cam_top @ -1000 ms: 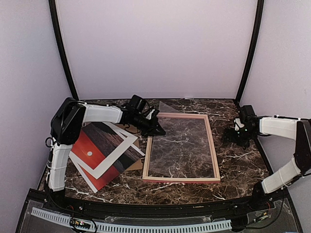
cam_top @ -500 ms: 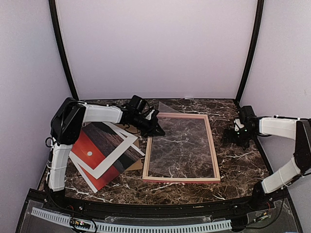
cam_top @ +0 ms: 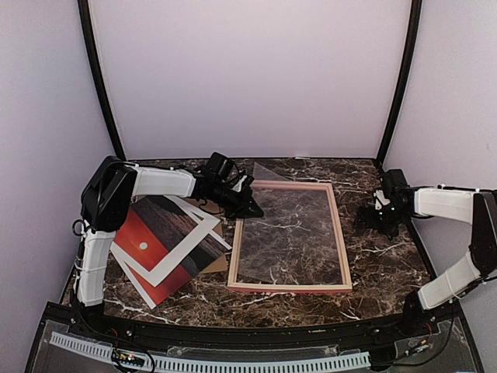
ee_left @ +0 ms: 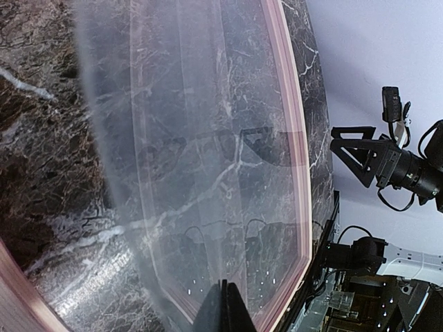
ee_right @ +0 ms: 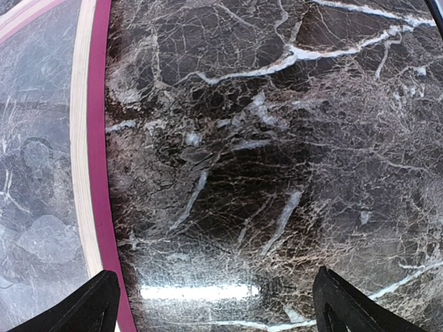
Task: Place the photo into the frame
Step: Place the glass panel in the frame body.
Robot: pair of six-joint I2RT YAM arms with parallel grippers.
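Observation:
The photo [cam_top: 147, 242], a red sunset with a white border, lies askew at the left of the table, clear of both grippers. The frame [cam_top: 336, 233], thin pink wood, lies flat in the middle. Its clear pane [cam_top: 269, 173] sits skewed, one corner jutting past the far rail. My left gripper [cam_top: 252, 208] is at the frame's far left corner, and its fingers [ee_left: 223, 311] are shut on the edge of the pane [ee_left: 208, 138]. My right gripper [cam_top: 379, 221] hangs open over bare marble to the right of the frame, its fingers [ee_right: 93, 304] beside the frame rail [ee_right: 93, 138].
A brown cardboard board [cam_top: 216, 263] lies partly under the photo, next to the frame's left rail. The dark marble table [cam_top: 388, 264] is walled by pale panels, with black posts at the back corners.

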